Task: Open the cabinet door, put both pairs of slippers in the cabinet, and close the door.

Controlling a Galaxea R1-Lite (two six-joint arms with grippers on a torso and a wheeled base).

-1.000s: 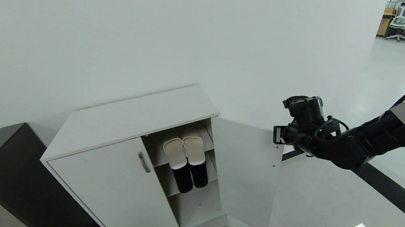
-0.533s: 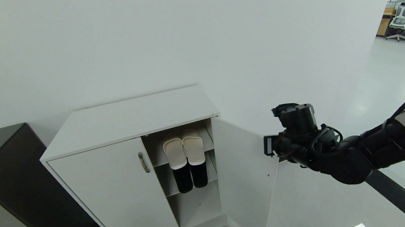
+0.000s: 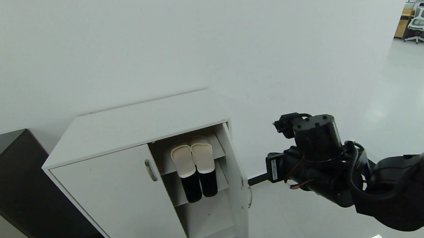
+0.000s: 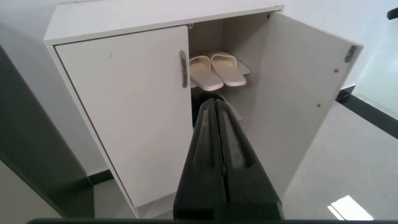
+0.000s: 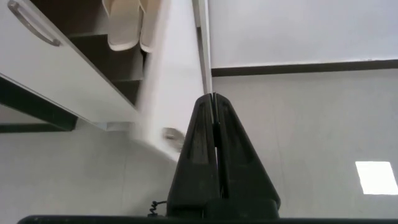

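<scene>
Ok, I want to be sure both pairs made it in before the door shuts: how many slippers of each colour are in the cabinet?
Cream slippers: 2
Black slippers: 2
Total: 4, all inside the cabinet.

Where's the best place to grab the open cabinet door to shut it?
Take the handle on the outer face of the door, coming from the robot's right. The door stands nearly edge-on, and the handle juts out from that face near the free edge, so a light pull or push there should swing it.
</scene>
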